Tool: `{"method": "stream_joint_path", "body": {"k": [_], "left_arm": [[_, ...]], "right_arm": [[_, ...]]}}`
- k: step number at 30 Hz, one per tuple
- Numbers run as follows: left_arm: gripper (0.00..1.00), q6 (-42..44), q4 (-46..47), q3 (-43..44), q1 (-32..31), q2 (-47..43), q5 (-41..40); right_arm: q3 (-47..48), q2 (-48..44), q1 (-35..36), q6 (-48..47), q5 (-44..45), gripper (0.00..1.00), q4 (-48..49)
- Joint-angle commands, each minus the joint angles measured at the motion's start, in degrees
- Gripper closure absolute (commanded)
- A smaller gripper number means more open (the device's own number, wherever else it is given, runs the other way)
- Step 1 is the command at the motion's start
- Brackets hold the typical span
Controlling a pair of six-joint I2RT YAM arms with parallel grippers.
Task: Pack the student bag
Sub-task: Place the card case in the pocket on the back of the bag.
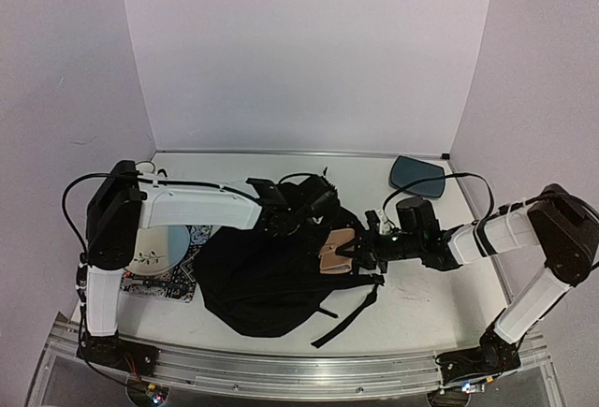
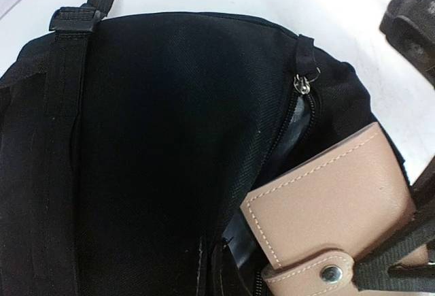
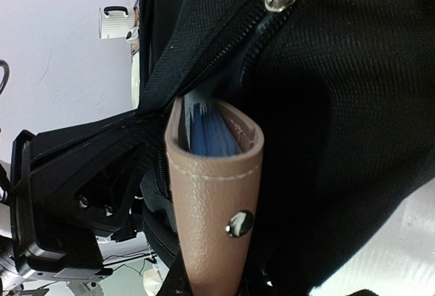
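Observation:
The student bag [image 1: 271, 285], a large black backpack, lies in the middle of the table with its straps trailing to the front right. My left gripper [image 1: 292, 218] is at the bag's top edge, shut on a fold of its fabric [image 2: 204, 269] beside the open zipper [image 2: 302, 85]. My right gripper [image 1: 360, 253] is shut on a tan leather wallet [image 1: 335, 253] with a metal snap [image 3: 239, 223]. The wallet's far end sits in the bag's zipper opening [image 3: 224, 99]. It also shows in the left wrist view [image 2: 333, 207]. My right fingers are mostly hidden behind the wallet.
A small dark blue-grey tray [image 1: 418, 175] sits at the back right. A pale plate [image 1: 154, 255] rests on a patterned mat [image 1: 168, 281] at the left, under my left arm. White walls close in the back and sides.

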Motion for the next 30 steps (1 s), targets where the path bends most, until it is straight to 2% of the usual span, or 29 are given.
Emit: {"method": "stream_joint_path", "body": {"k": [1,7,19,30], "left_arm": [[1.0,-3.7,8.5,-0.8,-0.5,-8.5,3.0],[1.0,-5.9,11.3,-4.7,-0.5,-11.3,4.7],[1.0,-7.6,13.6,-9.2,-0.5,-13.4,13.0],[1.0,-8.0,13.5,-10.3,-0.5,-14.7,17.1]], "right_arm": [[1.4,2.4,0.4,1.6,-1.6,1.0,2.2],[0.4,3.8,-0.3,5.1,-1.1,1.0,7.8],[-2.9,8.9,-2.0,16.7,1.7,1.0,30.2],[-3.7,9.9,-2.1,17.9,8.8,1.0,37.0]]}}
